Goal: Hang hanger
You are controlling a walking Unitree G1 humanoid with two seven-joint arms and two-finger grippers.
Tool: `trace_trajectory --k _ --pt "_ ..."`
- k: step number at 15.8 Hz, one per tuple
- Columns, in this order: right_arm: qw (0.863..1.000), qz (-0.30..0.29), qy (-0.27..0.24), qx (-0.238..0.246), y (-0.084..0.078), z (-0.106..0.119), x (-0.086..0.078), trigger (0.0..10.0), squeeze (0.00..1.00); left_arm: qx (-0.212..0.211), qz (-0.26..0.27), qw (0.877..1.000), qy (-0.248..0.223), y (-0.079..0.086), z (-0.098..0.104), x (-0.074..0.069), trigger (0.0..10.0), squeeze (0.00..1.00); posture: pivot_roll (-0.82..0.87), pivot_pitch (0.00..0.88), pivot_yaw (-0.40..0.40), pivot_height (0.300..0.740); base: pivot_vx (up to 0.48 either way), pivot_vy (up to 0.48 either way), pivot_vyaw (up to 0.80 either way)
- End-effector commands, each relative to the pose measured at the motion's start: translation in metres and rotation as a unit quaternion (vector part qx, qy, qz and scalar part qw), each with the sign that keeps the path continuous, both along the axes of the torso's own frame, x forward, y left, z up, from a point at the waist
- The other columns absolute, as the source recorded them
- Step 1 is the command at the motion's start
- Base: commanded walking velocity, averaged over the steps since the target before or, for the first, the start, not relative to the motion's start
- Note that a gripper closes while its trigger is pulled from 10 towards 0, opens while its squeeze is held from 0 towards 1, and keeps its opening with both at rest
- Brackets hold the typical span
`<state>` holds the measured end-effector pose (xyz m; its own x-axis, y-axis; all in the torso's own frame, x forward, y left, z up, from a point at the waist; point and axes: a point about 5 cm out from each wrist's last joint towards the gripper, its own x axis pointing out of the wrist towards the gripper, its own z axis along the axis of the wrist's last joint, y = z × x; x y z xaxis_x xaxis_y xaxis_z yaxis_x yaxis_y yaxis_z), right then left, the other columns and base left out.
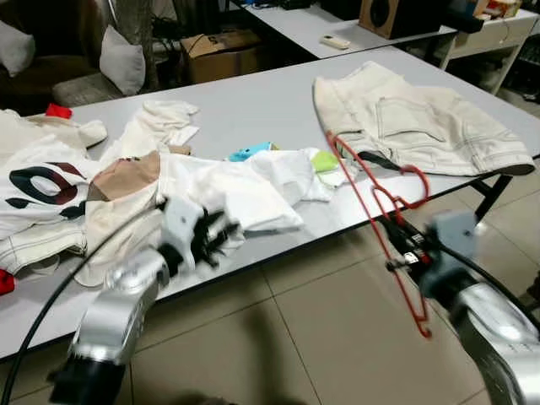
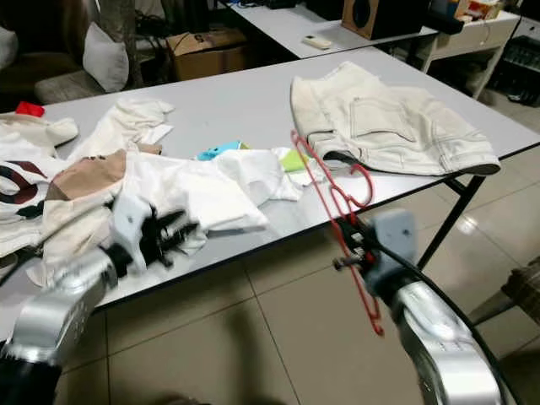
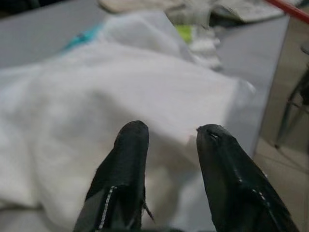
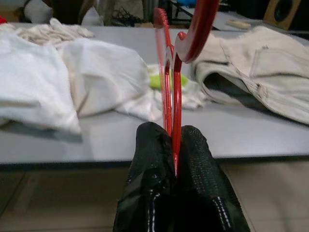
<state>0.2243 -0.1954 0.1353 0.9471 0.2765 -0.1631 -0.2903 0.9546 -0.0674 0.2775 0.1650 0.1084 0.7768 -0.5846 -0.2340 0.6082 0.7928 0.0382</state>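
the right pincer (image 4: 174,145) is clamped on a red hanger (image 1: 375,202), its two black fingers pressed together on the thin wire; it hovers off the near edge of the grey desk (image 1: 253,105), above the tiled floor (image 1: 321,337); the hanger rises tilted from it, up over the desk edge, its hook end near the beige shorts (image 1: 413,118) lying beyond; the left pincer (image 3: 169,140) has its fingers apart, nothing between them, poised just over a white garment (image 1: 236,190) at the near edge; past that garment lie a turquoise item (image 1: 251,152) and a lime-green cloth (image 1: 324,160); a white printed shirt (image 1: 42,186) lies to that pincer's left
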Motion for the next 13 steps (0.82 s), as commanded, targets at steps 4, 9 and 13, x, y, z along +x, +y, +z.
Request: trace_trajectory --k 4,9,13 --pt "1.0 0.007 0.004 -0.017 -0.001 -0.001 -0.009 10.0 0.0 0.103 -0.002 0.995 0.012 -0.006 -0.023 0.002 10.0 0.0 -0.19 0.0 0.059 0.74 0.0 0.0 0.0" --pt "1.0 0.005 0.002 -0.009 0.002 0.001 -0.009 10.0 0.0 0.179 -0.007 0.984 0.014 -0.005 -0.03 0.007 3.2 0.0 -0.21 0.0 0.063 0.74 0.0 0.0 0.0" --pt "1.0 0.003 0.001 -0.012 -0.001 0.002 -0.011 10.0 0.0 0.179 -0.002 0.984 0.005 -0.008 -0.032 0.01 0.0 0.0 -0.21 0.0 0.067 0.74 0.0 0.0 0.0"
